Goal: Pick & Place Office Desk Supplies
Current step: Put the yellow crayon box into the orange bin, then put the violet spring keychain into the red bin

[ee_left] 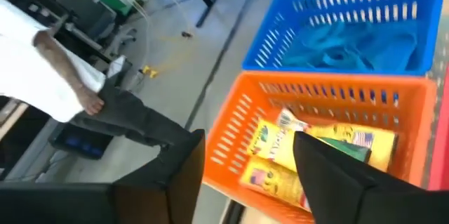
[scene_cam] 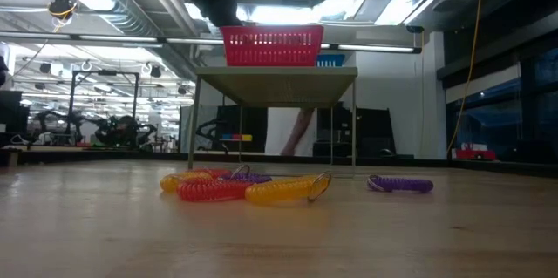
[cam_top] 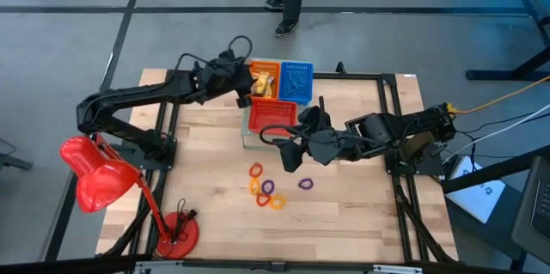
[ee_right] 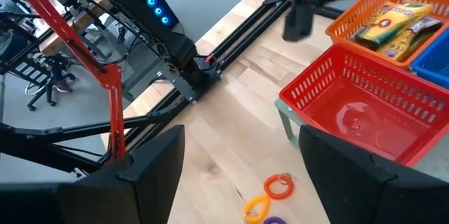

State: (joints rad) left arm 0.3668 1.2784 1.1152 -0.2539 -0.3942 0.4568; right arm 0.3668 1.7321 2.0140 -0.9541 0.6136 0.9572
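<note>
Wooden desk [cam_top: 206,137] carries three mesh baskets at its far edge: orange basket [cam_top: 264,79], blue basket [cam_top: 296,81], red basket [cam_top: 272,117] on a small stand. We see the left gripper [cam_top: 245,95] hovering beside the orange basket, jaws half open, nothing held. Right gripper [cam_top: 277,139] sits just beside the red basket, jaws wider and empty. Coil loops [cam_top: 266,190] lie clustered mid-desk, one purple loop [cam_top: 306,184] slightly apart. Yellow packs [ee_left: 309,155] lie inside the orange basket. Red lamp [cam_top: 103,179] stands at the left.
</note>
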